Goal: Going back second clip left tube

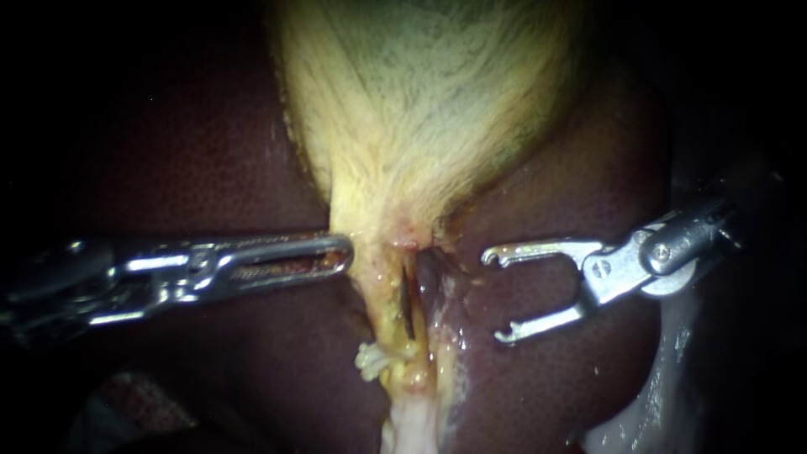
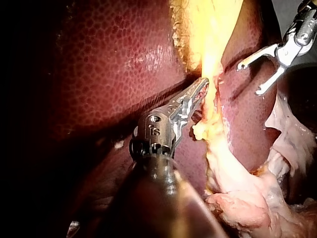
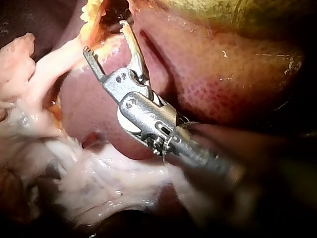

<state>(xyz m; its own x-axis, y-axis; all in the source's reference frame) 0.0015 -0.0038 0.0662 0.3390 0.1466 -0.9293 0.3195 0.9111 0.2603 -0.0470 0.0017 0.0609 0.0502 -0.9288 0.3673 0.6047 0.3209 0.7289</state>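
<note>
The right instrument (image 1: 496,296) has its two hooked jaws spread wide and empty, over the liver (image 1: 572,370) and just beside the tube (image 1: 382,294). A dark, narrow gap (image 1: 408,303) lies along the tube, between the two instruments. The left instrument (image 1: 340,252) has its jaws together, tip touching the yellow strand where the gallbladder (image 1: 420,84) narrows; whether it pinches tissue is unclear.
</note>
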